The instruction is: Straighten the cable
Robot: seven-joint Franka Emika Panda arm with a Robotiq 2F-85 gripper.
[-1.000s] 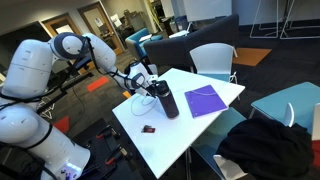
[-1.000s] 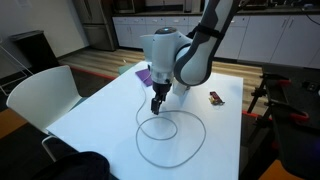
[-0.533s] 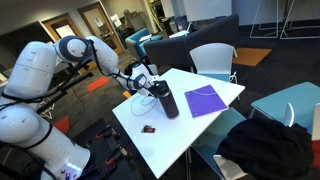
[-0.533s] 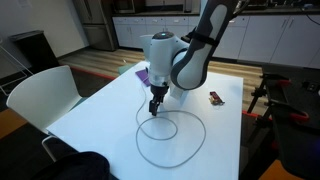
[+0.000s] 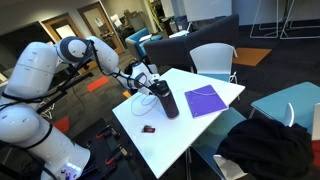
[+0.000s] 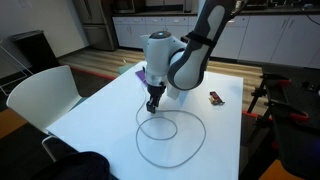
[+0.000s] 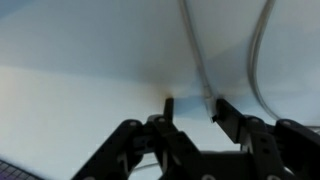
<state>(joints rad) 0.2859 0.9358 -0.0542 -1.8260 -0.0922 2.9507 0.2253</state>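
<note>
A thin white cable (image 6: 206, 133) lies in a loose loop on the white table (image 6: 100, 115). My gripper (image 6: 153, 107) points down at the loop's far edge, fingertips at the table surface. In the wrist view one cable strand (image 7: 195, 50) runs down between the two black fingers, close to the right fingertip (image 7: 222, 108), and a second strand (image 7: 255, 60) curves past outside it. The gripper (image 7: 194, 104) stands partly closed, a gap still showing on the left side of the strand. In an exterior view the gripper (image 5: 140, 80) is behind a dark bottle.
A dark cylindrical bottle (image 5: 166, 100) stands beside the gripper, with a purple notebook (image 5: 205, 100) beyond it. A small dark object (image 6: 215, 98) lies near the table edge. White chairs (image 6: 40, 100) (image 5: 212, 60) stand around the table.
The fingers have drawn closer together around the cable strand. The arm has hardly moved.
</note>
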